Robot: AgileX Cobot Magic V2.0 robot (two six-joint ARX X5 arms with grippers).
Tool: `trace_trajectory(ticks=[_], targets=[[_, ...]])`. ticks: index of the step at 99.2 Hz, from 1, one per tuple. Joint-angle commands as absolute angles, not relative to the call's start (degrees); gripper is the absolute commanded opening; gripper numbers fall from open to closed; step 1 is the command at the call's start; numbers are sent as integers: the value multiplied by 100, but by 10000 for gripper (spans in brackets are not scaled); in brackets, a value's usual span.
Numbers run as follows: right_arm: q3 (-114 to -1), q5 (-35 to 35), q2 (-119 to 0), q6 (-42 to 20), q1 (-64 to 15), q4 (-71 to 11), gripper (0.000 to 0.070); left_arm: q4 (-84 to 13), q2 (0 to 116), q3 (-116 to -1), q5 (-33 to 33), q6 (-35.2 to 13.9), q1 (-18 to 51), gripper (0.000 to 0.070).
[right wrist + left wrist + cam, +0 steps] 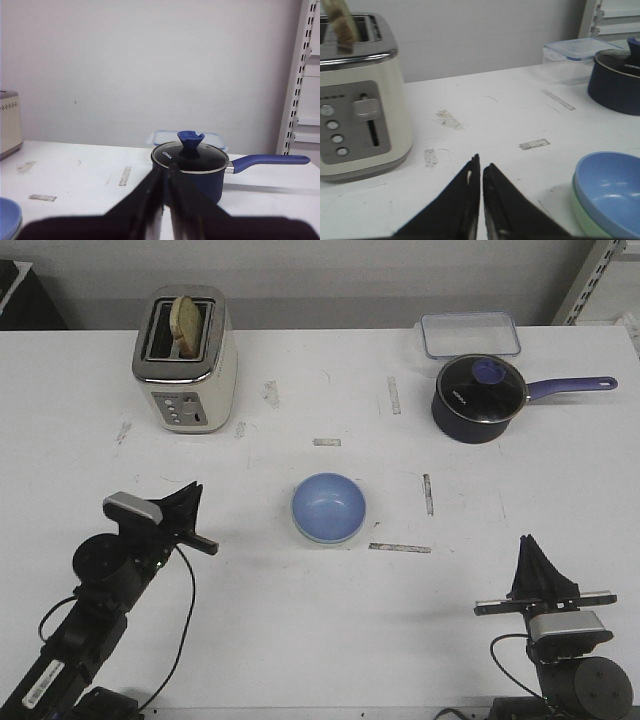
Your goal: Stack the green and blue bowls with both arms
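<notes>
The blue bowl sits nested inside the green bowl at the middle of the table; only the green rim shows under it. In the left wrist view the blue bowl lies in the green bowl beside the jaws. The blue bowl's edge also shows in the right wrist view. My left gripper is shut and empty, left of the bowls and apart from them; it also shows in its own wrist view. My right gripper is shut and empty at the front right; it also shows in its own wrist view.
A cream toaster with a slice of toast stands at the back left. A dark navy saucepan with a glass lid stands at the back right, with a clear lidded container behind it. A white shelf upright stands at the right.
</notes>
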State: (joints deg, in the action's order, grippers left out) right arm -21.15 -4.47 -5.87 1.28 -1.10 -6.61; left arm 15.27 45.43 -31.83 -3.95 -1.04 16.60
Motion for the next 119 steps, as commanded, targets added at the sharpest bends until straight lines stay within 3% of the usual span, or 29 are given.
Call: trace_trajectory(ticks=[1,31,54,100,119], targets=[[-2141,-447,-565,156,-117,-604,6,1597,4237,-2967,-375,-62,1503,1],[-2141,-447,-565,156,-117,-604,6,1109,2521,-1979,-375,-62,666,1],[-2141,-447,-565,156,-117,-604,6,259,1629,-1898,-141,-64,515,1],[-2141,-447,-565,156,-117,-604,6,283,913,-1898,-139,-60,515,2],[-2141,-447,-565,156,-117,-604,6,318,875,-1850,150,-58,515,1]])
